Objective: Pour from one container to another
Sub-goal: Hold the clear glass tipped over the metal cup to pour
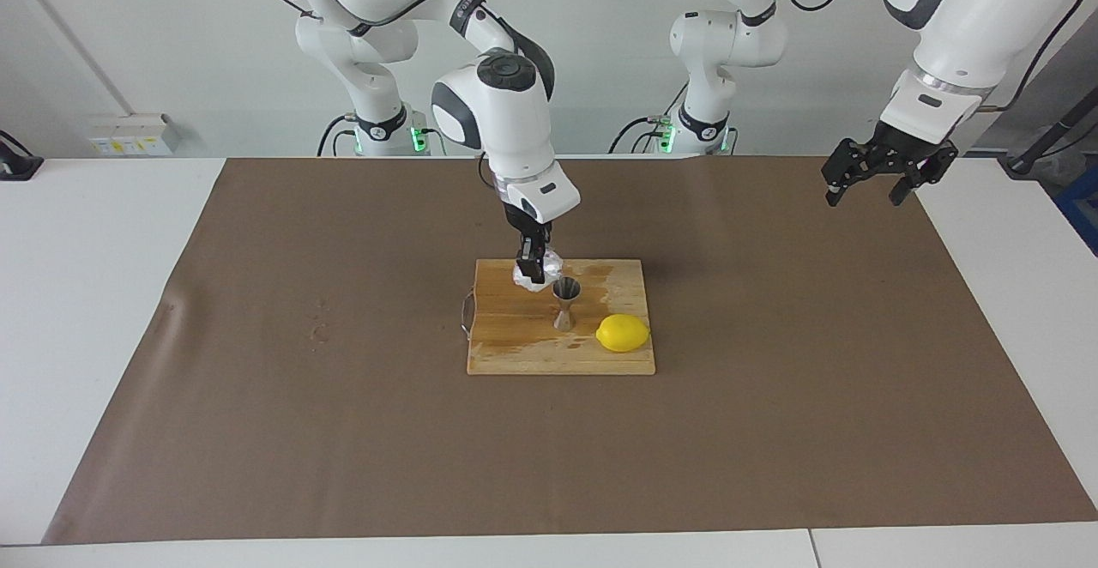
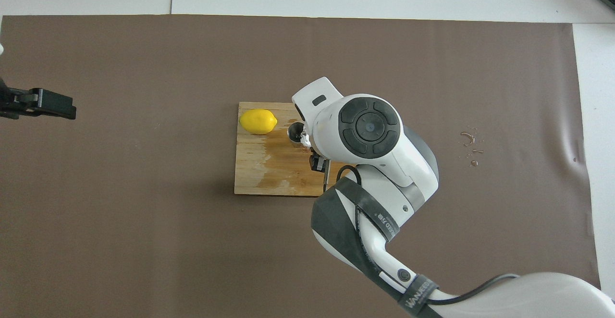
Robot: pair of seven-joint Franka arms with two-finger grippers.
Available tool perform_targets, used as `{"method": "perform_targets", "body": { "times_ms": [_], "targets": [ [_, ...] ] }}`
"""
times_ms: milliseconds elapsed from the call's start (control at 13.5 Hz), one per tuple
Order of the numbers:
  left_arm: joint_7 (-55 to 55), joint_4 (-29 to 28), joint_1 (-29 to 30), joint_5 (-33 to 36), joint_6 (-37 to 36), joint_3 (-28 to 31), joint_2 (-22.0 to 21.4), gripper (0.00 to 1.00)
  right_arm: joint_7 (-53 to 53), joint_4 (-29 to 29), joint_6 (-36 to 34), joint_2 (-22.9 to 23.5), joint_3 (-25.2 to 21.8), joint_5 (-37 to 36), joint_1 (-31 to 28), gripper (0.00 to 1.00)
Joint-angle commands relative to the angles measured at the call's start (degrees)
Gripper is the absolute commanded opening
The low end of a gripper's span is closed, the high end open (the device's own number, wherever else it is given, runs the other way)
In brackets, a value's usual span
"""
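Gripping the one clear cup (image 1: 540, 274) tilted over the wooden board (image 1: 515, 349), the right pincer (image 1: 532, 269) holds it just beside the single steel jigger's (image 1: 565, 302) mouth in the facing view, so pouring seems underway, with setting down left; one lemon (image 1: 623, 333) lies past the jigger. Overhead, the cup (image 2: 304, 138) peeks beside the jigger (image 2: 294, 131), while the left pincer (image 2: 45, 106) waits open, well apart.

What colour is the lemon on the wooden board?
Bright yellow; the lemon shows best in the facing view.
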Motion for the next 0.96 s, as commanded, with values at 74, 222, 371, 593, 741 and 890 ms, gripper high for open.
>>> {"method": "perform_targets", "body": {
  "times_ms": [74, 222, 371, 593, 741, 890],
  "targets": [
    [-0.71, -1.90, 0.03, 0.44, -0.15, -0.06, -1.68, 1.00, 2.21, 1.32, -1.34, 1.30, 1.07, -3.20, 0.15, 0.00],
    [-0.71, -1.90, -0.06, 0.44, -0.15, -0.06, -1.68, 1.00, 2.39, 2.62, -2.73, 2.00, 1.15, -4.25, 0.33, 0.00],
    [-0.71, -1.90, -0.06, 0.44, -0.15, -0.06, -1.68, 1.00, 2.65, 5.35, -5.80, 3.84, 1.24, -5.58, 1.73, 0.00],
    [-0.62, -1.90, -0.06, 0.44, -0.15, -0.06, -1.68, 1.00, 3.09, 6.06, -6.35, 4.29, 1.33, -6.63, 1.82, 0.00],
    [-0.71, -1.90, -0.06, 0.44, -0.15, -0.06, -1.68, 1.00, 3.18, 6.06, -6.43, 4.38, 1.42, -7.07, 1.82, 0.00],
    [-0.71, -1.90, -0.06, 0.44, -0.15, -0.06, -1.68, 1.00, 3.27, 6.06, -6.61, 4.90, 1.42, -7.95, 2.08, 0.00]
  ]
}}
